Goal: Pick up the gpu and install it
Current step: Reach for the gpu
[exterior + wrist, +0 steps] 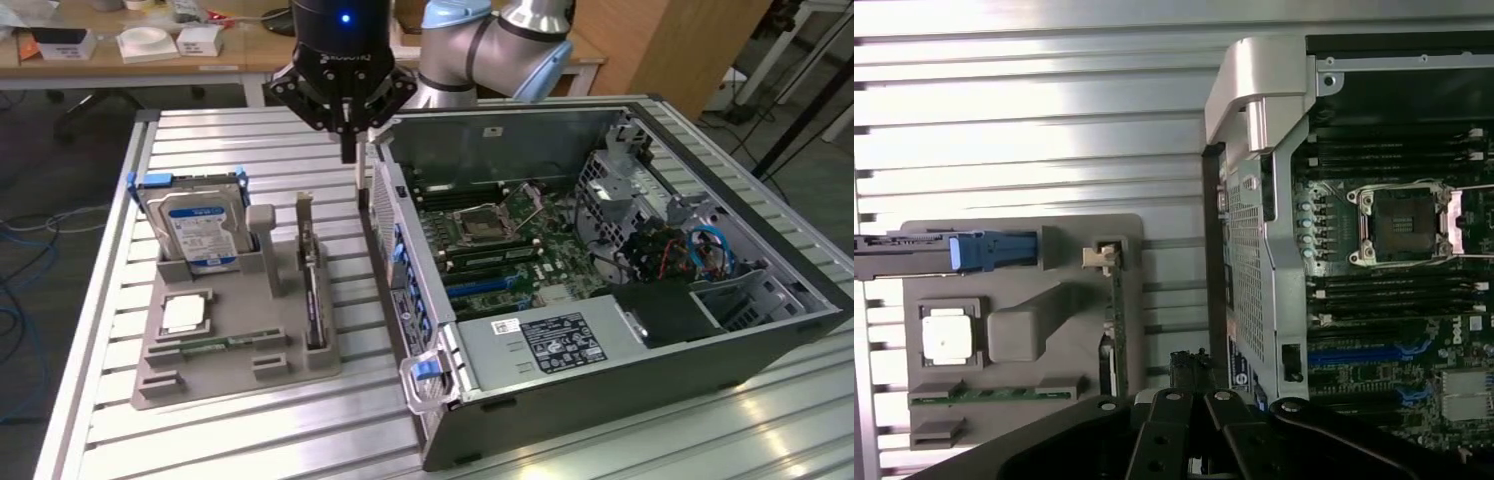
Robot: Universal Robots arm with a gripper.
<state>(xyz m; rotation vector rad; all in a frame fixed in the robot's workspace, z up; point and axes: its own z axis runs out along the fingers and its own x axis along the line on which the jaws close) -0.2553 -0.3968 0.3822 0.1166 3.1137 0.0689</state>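
Holding hand (350, 150) shut and empty just beside computer case (641, 372) wall, with gpu (312, 290) standing edgewise in tray (220, 375).

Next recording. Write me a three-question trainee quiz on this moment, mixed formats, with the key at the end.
1. True or false: the gpu stands on edge in a slot of the grey tray, free of the end effector.
2. Multiple choice: the end effector is A) wide open, B) shut on the gpu, C) shut and holding nothing.
3. Fill in: in the exterior view, the open computer case lies on the tray's ____ side.

Key: 1 true; 2 C; 3 right (the exterior view's right).
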